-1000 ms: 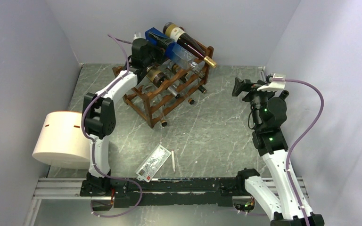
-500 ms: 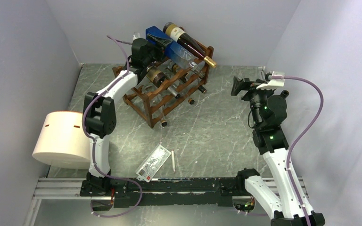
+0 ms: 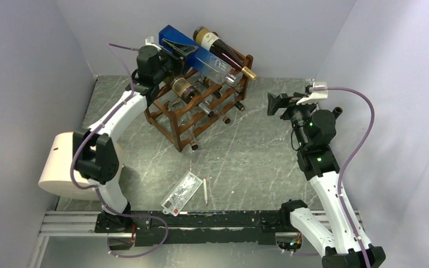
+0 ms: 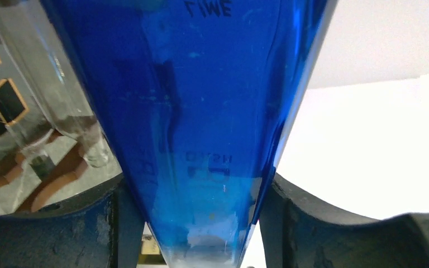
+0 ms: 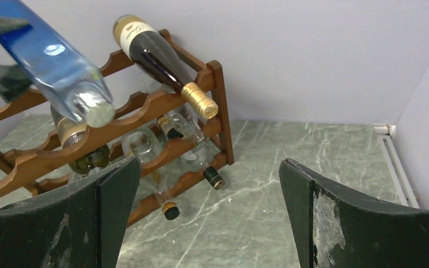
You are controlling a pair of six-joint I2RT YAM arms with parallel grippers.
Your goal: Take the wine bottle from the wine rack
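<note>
The blue wine bottle hangs slanted above the top tier of the reddish-brown wine rack at the back of the table. My left gripper is shut on its wide base end. In the left wrist view the blue glass fills the space between both fingers of the left gripper. The right wrist view shows the bottle's clear neck end over the rack. My right gripper hovers open to the right of the rack, nothing between the jaws of the right gripper.
A dark bottle with gold foil lies on the rack's top tier, and several more bottles fill the lower tiers. A white cylinder stands at the left edge. A flat packet and a thin stick lie near the front.
My left gripper has closed on the blue bottle, and the arm has drawn it up and to the left, away from the rack. The right gripper has drifted slightly left.
</note>
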